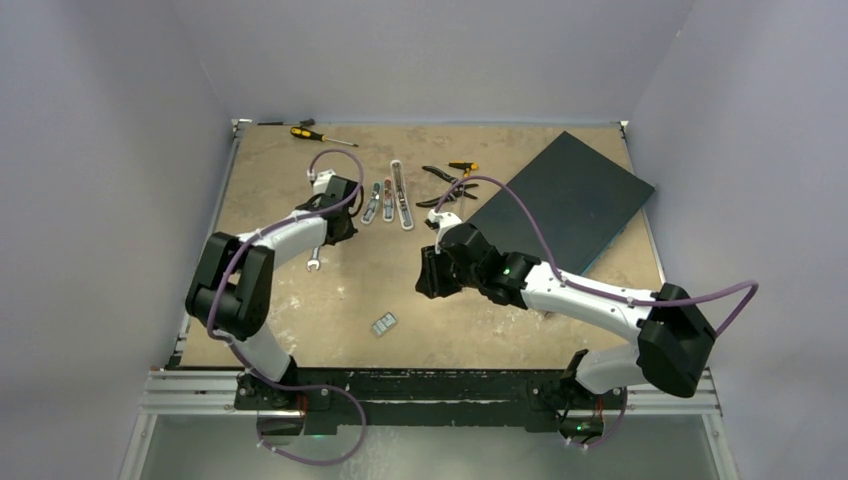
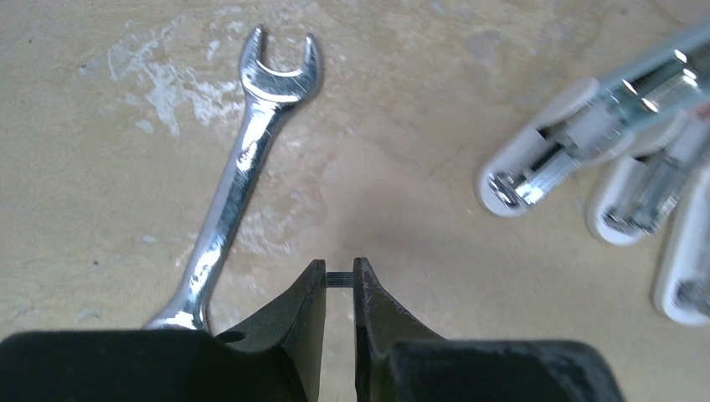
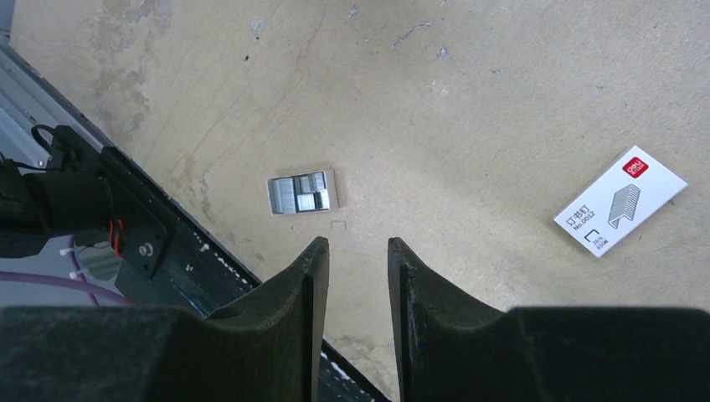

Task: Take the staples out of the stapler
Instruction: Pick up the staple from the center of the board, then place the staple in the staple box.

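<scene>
Left wrist: left gripper point(image 2: 339, 270) pinches staples point(image 2: 339, 280); next, carry them away from stapler point(image 2: 578, 138). Right gripper point(image 3: 357, 251) half-open, empty.

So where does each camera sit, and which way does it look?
Top: above and behind, looking down on the table; left arm and right arm show.
Left wrist: looks down past the left gripper, pinching staples, at wrench and stapler.
Right wrist: looks down past the open right gripper at the staple box.
Shared: top and left wrist both show the wrench.
</scene>
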Motion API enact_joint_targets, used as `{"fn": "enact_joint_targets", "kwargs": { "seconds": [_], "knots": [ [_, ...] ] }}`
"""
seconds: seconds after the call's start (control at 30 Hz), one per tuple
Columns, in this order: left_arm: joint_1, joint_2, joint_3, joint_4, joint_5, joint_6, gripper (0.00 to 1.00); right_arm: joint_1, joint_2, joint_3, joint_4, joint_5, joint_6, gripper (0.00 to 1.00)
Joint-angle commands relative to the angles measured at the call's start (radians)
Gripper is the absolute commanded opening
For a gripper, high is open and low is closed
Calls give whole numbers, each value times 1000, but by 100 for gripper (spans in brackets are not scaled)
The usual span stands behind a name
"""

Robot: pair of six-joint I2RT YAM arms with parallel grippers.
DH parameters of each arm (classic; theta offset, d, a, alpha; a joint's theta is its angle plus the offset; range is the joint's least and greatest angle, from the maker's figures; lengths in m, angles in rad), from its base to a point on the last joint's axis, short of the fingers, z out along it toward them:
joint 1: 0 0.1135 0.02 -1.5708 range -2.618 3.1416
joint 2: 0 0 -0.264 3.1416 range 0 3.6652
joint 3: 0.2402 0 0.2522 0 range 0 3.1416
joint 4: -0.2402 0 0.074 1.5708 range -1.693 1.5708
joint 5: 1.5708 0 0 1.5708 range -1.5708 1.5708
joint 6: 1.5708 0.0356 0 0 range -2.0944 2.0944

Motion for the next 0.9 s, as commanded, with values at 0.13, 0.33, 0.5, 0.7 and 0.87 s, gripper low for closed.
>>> {"fn": "enact_joint_targets", "kwargs": {
  "seconds": [0.13, 0.33, 0.5, 0.7, 0.87],
  "knots": [
    [-168, -211, -94, -90, 58, -113, 10, -5, -104, -14, -10, 104, -4, 35],
    [-309, -375, -188, -124, 127, -188, 10, -15, -174, -37, -42, 178, 6, 36],
    [-447, -452, -227, -117, 153, -139, 9, -23, -226, -59, -63, 216, 18, 38],
    [-572, -453, -288, -51, 200, -108, 9, -26, -252, -67, -94, 249, 28, 39],
    [-619, -468, -324, -62, 190, -71, 8, -26, -255, -67, -102, 250, 32, 39]
  ]
}}
